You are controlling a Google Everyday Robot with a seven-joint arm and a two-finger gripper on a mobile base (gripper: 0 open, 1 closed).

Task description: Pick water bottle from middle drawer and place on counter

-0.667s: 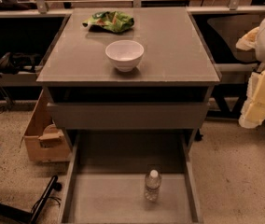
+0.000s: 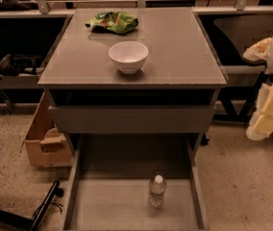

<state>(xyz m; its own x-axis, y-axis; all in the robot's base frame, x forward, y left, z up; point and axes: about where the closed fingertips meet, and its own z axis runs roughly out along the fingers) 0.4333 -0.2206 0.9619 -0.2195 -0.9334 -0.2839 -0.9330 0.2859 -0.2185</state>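
Little has shifted: gripper [image 2: 264, 117] hangs at the frame's right edge, fully open; water bottle [image 2: 157, 191] stands upright in the middle drawer [image 2: 107, 206], clear of both walls.

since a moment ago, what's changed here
The gripper, out at the right edge beside the counter, has dipped slightly lower. Nothing was taken hold of or let go. The water bottle stands where it was in the open middle drawer; the white bowl and green bag have not moved.
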